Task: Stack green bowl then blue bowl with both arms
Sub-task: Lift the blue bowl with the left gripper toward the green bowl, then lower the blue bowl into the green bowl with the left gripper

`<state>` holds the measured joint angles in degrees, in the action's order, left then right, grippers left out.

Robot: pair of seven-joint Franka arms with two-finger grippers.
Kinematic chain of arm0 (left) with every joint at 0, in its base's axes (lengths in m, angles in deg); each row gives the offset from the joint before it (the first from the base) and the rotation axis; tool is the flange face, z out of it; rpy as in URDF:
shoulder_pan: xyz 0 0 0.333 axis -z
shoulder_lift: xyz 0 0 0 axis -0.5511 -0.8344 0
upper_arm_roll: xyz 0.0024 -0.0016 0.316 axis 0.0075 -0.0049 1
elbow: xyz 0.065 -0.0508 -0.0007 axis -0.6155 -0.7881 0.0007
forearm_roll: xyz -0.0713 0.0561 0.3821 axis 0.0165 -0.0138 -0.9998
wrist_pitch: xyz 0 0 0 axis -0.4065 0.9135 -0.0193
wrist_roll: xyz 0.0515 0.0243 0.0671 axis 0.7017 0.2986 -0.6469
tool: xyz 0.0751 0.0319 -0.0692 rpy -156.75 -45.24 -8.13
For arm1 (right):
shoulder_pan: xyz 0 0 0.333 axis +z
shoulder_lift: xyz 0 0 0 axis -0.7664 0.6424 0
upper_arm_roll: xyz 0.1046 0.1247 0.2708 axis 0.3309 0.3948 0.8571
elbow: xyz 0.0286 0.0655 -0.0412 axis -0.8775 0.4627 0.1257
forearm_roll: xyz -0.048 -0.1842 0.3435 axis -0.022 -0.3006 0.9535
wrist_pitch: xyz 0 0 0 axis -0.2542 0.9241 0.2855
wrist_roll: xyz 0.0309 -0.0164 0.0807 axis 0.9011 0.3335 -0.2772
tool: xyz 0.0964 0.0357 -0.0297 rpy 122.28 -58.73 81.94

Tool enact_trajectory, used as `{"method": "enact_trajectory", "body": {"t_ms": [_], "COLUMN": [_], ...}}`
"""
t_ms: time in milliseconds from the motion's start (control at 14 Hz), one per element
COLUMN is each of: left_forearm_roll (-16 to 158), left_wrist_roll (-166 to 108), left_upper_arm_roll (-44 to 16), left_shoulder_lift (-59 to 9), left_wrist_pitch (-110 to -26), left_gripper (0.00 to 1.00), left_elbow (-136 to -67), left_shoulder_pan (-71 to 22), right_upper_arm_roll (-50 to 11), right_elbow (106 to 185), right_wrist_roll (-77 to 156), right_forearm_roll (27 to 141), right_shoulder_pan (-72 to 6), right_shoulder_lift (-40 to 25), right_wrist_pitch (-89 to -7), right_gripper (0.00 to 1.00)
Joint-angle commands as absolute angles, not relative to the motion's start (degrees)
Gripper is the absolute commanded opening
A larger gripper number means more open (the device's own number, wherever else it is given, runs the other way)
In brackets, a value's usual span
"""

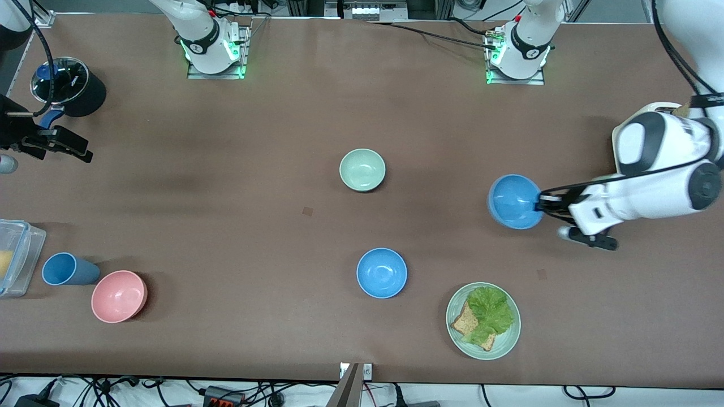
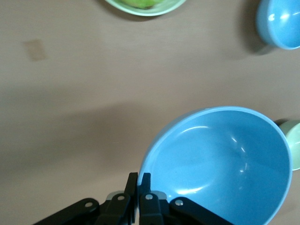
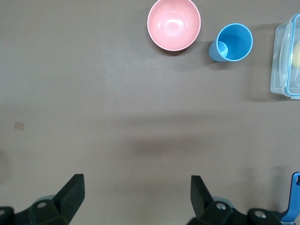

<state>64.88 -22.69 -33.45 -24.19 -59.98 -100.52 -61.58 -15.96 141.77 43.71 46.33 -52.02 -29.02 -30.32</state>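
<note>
The green bowl (image 1: 362,169) sits upright and empty at the table's middle; its rim shows in the left wrist view (image 2: 294,145). My left gripper (image 1: 542,203) is shut on the rim of a blue bowl (image 1: 515,202) and holds it tilted above the table, toward the left arm's end; the left wrist view shows the gripper (image 2: 139,180) pinching that bowl (image 2: 220,164). A second blue bowl (image 1: 382,272) rests on the table nearer the camera than the green bowl and also shows in the left wrist view (image 2: 281,23). My right gripper (image 1: 62,144) is open and empty (image 3: 136,187) over bare table at the right arm's end.
A pale green plate (image 1: 506,345) with lettuce and toast lies near the front edge. A pink bowl (image 1: 119,295), a blue cup (image 1: 67,269) and a clear container (image 1: 17,257) stand at the right arm's end. A black pot (image 1: 70,85) stands near the right gripper.
</note>
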Motion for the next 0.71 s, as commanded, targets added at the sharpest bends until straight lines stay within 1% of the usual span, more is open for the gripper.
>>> {"method": "enact_trajectory", "body": {"t_ms": [0,142,356,498,641], "left_forearm_roll": [65.94,65.24,65.24,65.06,64.71], "left_wrist_roll": [-33.07,-44.48,-59.51,-68.76,-72.3], "left_upper_arm_roll": [-39.2,-43.77,-44.23,-44.06,-44.15], "left_shoulder_lift": [-22.78,-22.86,-22.86,-22.86,-22.78], "left_wrist_pitch": [-59.06,-59.76,-62.47,-68.43,-74.41], "left_gripper": [0.0,0.0,0.0,0.0,0.0], "left_elbow": [-101.06,-101.15,-101.67,-104.56,-108.69], "left_shoulder_pan": [-62.19,-60.44,-53.51,-48.58,-46.99], "right_upper_arm_roll": [-15.88,-15.97,-15.97,-15.97,-15.97], "right_elbow": [142.59,142.59,142.16,142.16,142.16], "right_wrist_roll": [43.14,42.97,42.7,42.7,42.62], "right_forearm_roll": [45.85,45.85,45.85,45.85,45.85], "right_shoulder_pan": [-52.14,-52.22,-52.22,-52.22,-52.22], "right_shoulder_lift": [-30.22,-30.22,-30.3,-30.22,-30.3], "right_wrist_pitch": [-30.52,-30.52,-30.25,-30.25,-30.25], "right_gripper": [1.0,1.0,1.0,1.0,1.0]}}
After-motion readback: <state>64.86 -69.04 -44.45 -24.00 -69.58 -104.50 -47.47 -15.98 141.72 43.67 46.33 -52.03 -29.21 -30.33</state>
